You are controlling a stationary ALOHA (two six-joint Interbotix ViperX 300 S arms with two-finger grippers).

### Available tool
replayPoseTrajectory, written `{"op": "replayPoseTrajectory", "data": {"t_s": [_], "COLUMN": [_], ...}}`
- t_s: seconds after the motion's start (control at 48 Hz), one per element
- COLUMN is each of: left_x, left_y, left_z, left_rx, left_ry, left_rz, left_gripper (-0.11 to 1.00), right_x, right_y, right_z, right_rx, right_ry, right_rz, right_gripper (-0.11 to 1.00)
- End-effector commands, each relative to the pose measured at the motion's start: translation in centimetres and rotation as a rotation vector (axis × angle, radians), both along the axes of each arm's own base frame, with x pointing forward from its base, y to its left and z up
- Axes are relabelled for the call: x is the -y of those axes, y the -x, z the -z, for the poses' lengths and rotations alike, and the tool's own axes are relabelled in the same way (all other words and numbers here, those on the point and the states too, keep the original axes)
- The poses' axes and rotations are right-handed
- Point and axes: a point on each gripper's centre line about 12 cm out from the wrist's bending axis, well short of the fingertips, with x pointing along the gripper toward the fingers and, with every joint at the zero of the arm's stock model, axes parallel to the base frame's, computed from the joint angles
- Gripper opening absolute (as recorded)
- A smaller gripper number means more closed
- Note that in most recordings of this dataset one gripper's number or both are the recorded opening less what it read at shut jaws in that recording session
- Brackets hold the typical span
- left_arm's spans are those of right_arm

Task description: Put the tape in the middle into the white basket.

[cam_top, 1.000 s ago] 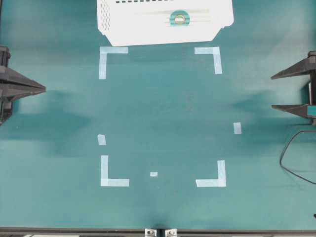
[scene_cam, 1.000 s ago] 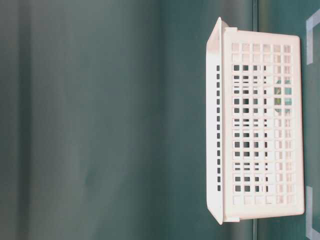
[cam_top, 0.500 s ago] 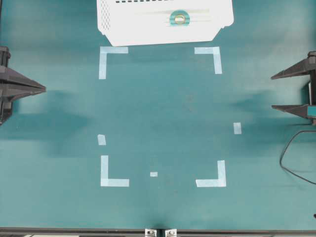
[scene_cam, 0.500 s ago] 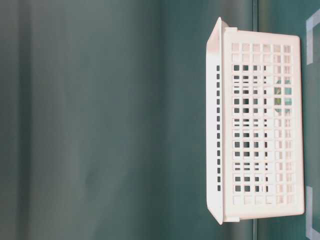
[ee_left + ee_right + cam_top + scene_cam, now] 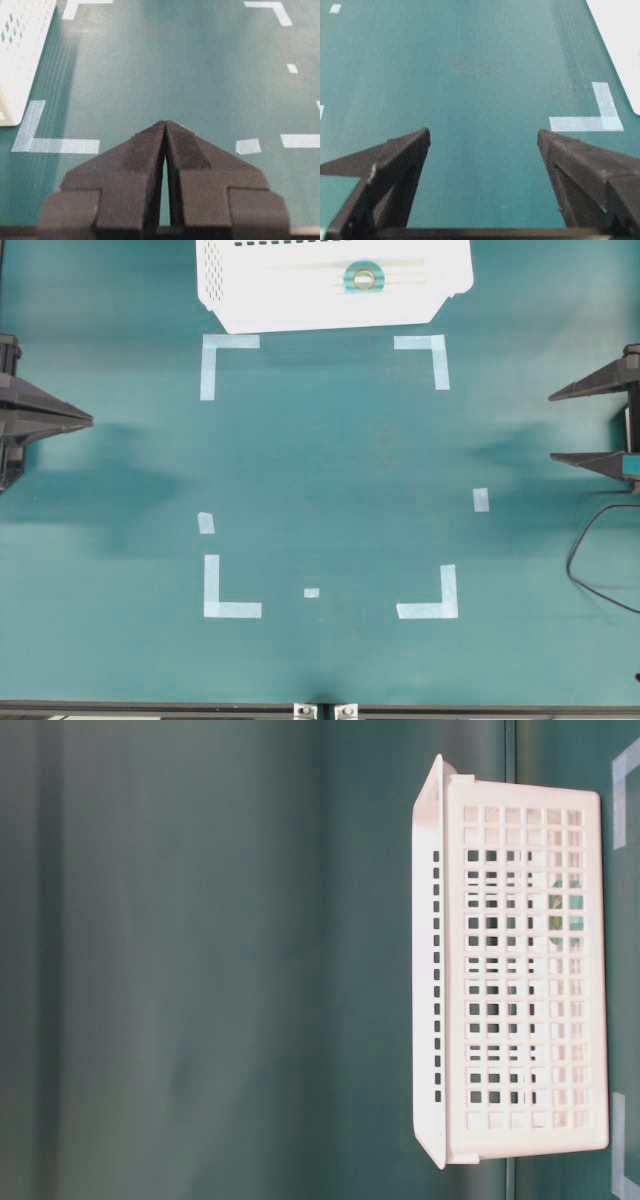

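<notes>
Overhead: 1 tape (image 5: 363, 278), 1 white basket (image 5: 260, 300)

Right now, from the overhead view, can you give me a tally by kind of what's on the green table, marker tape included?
Large white slotted plastic basket: 1
Small round teal tape roll with tan core, lying inside the basket: 1
Pale-blue L-shaped corner marks: 4
Small loose pale-blue tape scraps: 3
Black grippers: 2, left gripper shut, right gripper open, both empty
Total: 11
</notes>
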Motion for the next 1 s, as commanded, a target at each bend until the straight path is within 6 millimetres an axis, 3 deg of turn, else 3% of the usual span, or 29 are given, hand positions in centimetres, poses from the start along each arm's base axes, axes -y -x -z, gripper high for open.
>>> {"op": "replayPoseTrajectory", "data": {"t_s": [0.0,0.98], "left_x": [0.02,0.02], "left_y": [-0.15,-0.15], "left_z": [-0.51,-0.49], "left_rx": [0.014,0.012], "left_ry": [0.000,0.000], "left_rz": [0.001,0.001], "left_gripper": [-0.11,-0.11], "right_x": [-0.03,-0.16], "right_y": [-0.26,-0.13], "right_z": [-0.60,-0.25], "right_rx": [0.016,0.024], "right_ry": [-0.001,0.014], "right_rz": [-0.003,-0.018], "right_gripper": [0.95,0.95]}}
